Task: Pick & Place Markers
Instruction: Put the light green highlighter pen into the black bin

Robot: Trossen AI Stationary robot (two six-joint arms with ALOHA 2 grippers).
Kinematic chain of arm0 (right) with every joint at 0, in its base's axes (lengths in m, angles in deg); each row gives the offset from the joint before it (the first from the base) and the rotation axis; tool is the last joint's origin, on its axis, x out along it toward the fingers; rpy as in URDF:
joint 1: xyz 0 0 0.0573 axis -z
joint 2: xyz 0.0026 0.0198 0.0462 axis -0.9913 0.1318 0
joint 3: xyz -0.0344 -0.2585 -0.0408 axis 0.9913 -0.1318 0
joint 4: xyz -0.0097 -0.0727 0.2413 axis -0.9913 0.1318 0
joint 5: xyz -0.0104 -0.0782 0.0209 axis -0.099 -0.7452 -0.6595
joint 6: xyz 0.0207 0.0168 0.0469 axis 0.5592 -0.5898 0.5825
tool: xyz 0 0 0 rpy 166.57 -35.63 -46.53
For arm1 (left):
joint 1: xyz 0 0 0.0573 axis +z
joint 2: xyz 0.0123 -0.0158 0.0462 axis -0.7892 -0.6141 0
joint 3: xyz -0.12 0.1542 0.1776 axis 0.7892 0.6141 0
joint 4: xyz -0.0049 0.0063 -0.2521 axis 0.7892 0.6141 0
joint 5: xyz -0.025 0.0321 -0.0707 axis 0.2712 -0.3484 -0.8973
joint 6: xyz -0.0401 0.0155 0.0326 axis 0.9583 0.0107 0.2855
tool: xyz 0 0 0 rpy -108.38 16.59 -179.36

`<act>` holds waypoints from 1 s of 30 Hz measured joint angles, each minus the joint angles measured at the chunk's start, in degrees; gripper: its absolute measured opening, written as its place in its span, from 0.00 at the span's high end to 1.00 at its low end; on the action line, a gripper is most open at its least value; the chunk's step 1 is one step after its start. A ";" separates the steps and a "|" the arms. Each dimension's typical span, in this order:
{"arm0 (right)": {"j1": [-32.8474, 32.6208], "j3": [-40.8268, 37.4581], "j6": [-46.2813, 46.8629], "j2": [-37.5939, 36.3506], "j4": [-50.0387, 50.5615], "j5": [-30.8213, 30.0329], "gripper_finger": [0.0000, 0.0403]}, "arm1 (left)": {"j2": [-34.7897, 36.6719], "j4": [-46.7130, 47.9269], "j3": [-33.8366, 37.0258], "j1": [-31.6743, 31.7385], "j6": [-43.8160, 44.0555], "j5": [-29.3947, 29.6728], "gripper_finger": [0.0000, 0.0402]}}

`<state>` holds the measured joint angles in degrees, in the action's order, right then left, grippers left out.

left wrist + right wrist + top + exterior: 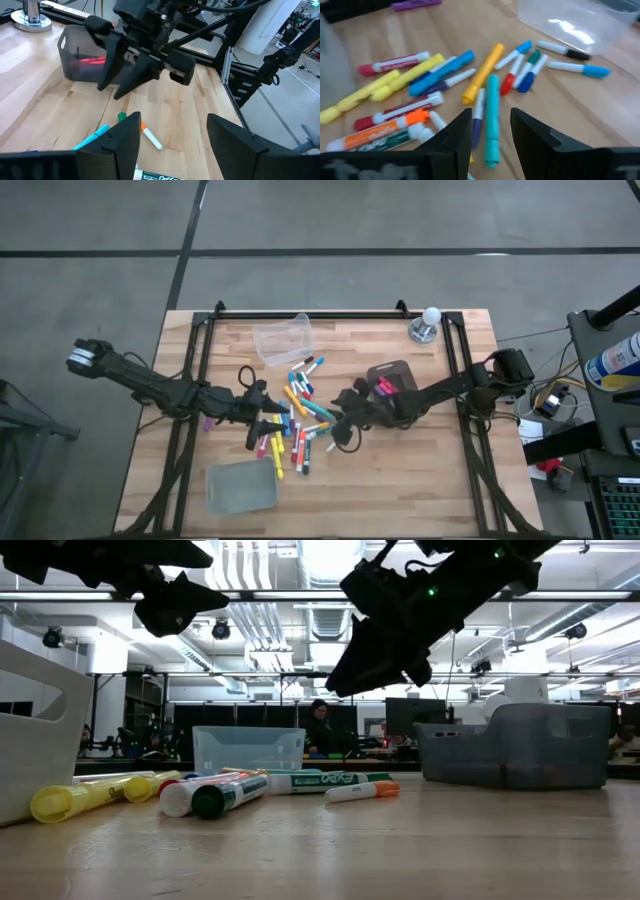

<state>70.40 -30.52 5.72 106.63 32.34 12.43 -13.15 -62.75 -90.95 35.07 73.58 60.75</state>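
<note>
Many markers (pixel 295 425) in mixed colours lie flat in a loose pile at the middle of the wooden table. They also show in the low view (pixel 220 795) and the right wrist view (pixel 420 90). My left gripper (pixel 268 423) hovers open over the pile's left side (pixel 172 145). My right gripper (pixel 343 423) hovers open over its right side, its fingers standing above a cyan marker (pixel 491 120). In the low view both grippers hang well above the tabletop. A small white and orange marker (pixel 150 136) lies between the two grippers.
A clear bin (pixel 283 338) stands toward the far edge. A dark grey bin (pixel 392 392) right of the pile holds red and pink markers (pixel 92 61). A pale grey bin (pixel 240 487) sits near the near edge. A white ball on a metal base (pixel 426 325) stands far right.
</note>
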 joint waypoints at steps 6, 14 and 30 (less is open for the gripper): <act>-0.38 -0.61 -8.10 1.40 -3.33 2.50 0.69 | 0.00 -0.01 0.02 0.00 -0.04 0.01 0.45; 0.53 2.83 -9.65 8.97 -5.17 2.92 0.70 | 0.00 -0.59 0.83 0.00 0.04 0.00 0.45; 2.35 4.10 -4.45 9.35 0.93 3.09 0.71 | 0.00 -1.17 0.83 0.04 0.07 0.00 0.45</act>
<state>72.75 -26.42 1.28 115.98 33.27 15.53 -13.15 -63.92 -90.12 35.12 73.65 60.74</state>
